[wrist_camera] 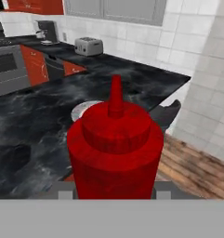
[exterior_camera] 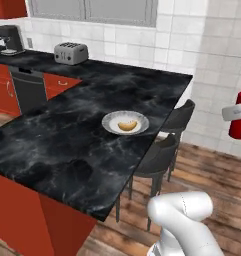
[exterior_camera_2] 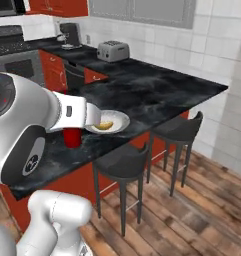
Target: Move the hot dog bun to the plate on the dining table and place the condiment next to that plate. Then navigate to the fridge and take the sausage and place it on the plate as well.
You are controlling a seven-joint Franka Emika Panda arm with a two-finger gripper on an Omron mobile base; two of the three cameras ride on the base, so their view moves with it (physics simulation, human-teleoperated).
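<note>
Left base view: dining table (exterior_camera: 67,135) with black marble top and red base fills the left and centre of frame. The plate (exterior_camera: 125,123) sits near the table's right edge, centre frame, and the hot dog bun (exterior_camera: 127,125) lies on it. At the right edge of frame, mid-height, the condiment (exterior_camera: 239,116) is up in the air, well off the table, with a white part of the hand across it. The fingertips aren't clear in this view.

Hand view: condiment (wrist_camera: 115,148) is dead centre, huge, nozzle pointing up frame, base at the bottom between the grey finger parts on either side of it. The gripper (wrist_camera: 114,193) looks clamped on the bottle; the pads themselves are mostly hidden behind it. The plate (wrist_camera: 81,110) peeks out just left of the bottle cap, on the dining table (wrist_camera: 34,121).

Right base view: the white arm covers the left of frame. The lower end of the condiment (exterior_camera_2: 72,137) shows below the wrist at centre left, and it overlaps the dining table (exterior_camera_2: 157,92) in frame. The plate (exterior_camera_2: 117,120) with the hot dog bun (exterior_camera_2: 105,125) is just right of the wrist, near the table's front edge.

Two dark stools (exterior_camera: 159,160) stand along the table's right side over the wood floor. Toaster (exterior_camera: 71,53) is on the far counter, and the coffee machine (exterior_camera: 10,39) sits at the far upper left.
</note>
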